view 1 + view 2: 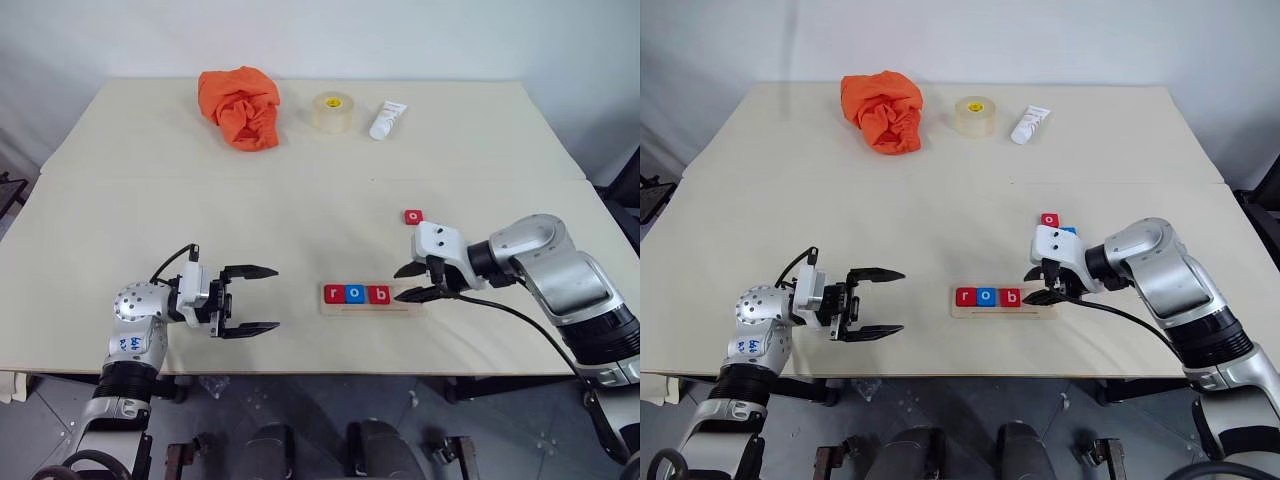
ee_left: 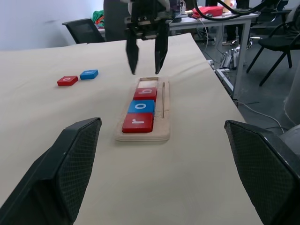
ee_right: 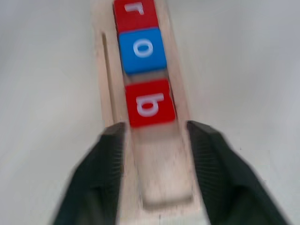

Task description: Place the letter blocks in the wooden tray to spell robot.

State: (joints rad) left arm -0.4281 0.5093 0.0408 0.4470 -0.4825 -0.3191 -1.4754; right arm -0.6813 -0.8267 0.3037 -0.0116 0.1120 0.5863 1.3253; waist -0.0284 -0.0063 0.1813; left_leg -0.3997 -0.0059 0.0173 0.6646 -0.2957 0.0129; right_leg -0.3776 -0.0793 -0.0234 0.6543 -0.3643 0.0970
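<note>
Spanning most of the frame, the pale table (image 1: 300, 190) carried every object. At upper left lay a crumpled orange cloth (image 1: 241, 106), with a tape roll (image 1: 333, 112) and a white tube (image 1: 388, 120) to its right, all well apart from the work. Lower right of centre sat the wooden tray (image 1: 370, 298), holding red r (image 1: 334, 294), blue o (image 1: 356, 294) and red b (image 1: 379, 294) in order, so its right-hand slots stood empty. The right gripper (image 1: 412, 282) hovered over that empty end, fingers parted and holding nothing, probably just clear of the b. The left gripper (image 1: 250, 300), at lower left, gaped wide and idle. A red o tile (image 1: 414, 216) and a blue tile (image 2: 89, 74) awaited placement above the tray.
</note>
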